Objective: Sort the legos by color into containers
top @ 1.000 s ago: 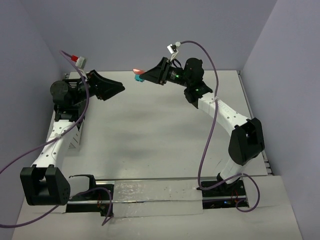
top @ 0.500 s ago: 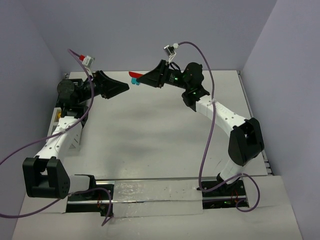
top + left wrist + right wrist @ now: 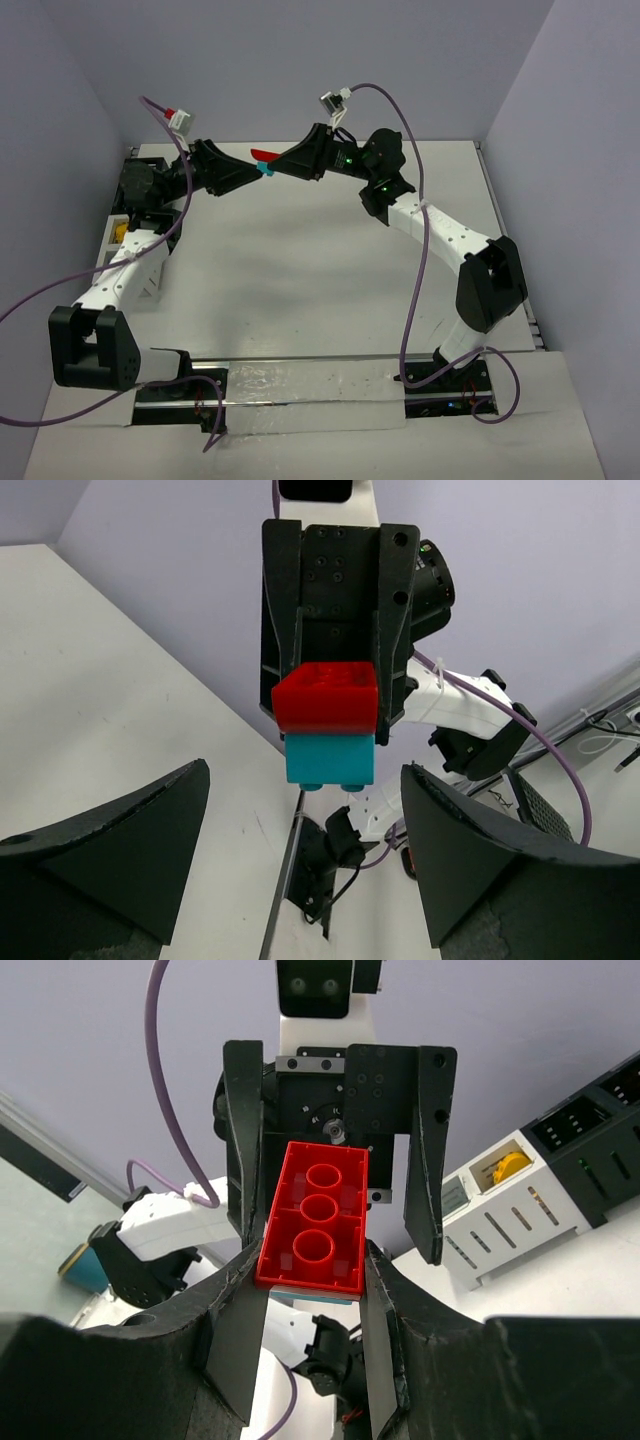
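Midair over the white, lilac-walled table (image 3: 300, 270), right fingers (image 3: 150, 1360) clamp red-cyan legos (image 3: 325, 705); left fingers (image 3: 110, 850) spread.

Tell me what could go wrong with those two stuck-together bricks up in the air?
1. The right gripper pinches only the red brick. The cyan brick is just stuck onto it, high above the table. A clumsy tug from the open left gripper might send it falling and bouncing away.
2. The two grippers are nearly nose to nose, so they could bump.
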